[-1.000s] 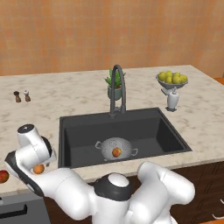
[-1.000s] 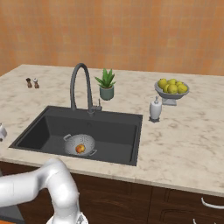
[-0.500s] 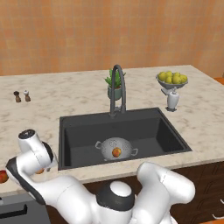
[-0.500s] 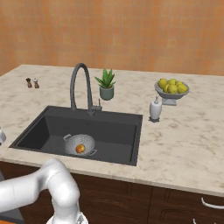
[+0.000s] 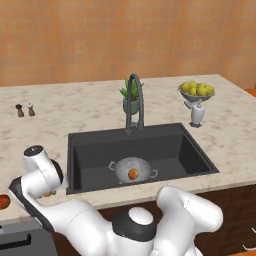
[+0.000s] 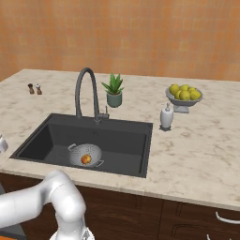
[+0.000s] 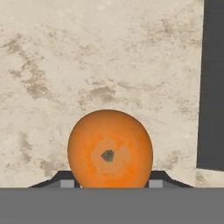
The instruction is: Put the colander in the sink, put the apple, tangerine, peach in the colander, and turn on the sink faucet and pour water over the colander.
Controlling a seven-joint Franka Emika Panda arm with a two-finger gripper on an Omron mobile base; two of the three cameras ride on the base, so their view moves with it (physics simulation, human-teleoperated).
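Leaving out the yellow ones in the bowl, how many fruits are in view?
3. Peach in the colander in the sink; tangerine just above the counter between the jaws; apple on the counter's left end. The arm may hide more.

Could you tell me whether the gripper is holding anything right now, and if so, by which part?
The fingers flank the tangerine at its sides, low on the fruit; they grip it.

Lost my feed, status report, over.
Gripper closed around tangerine just above counter. Colander in sink, one fruit inside. Nothing in the way.
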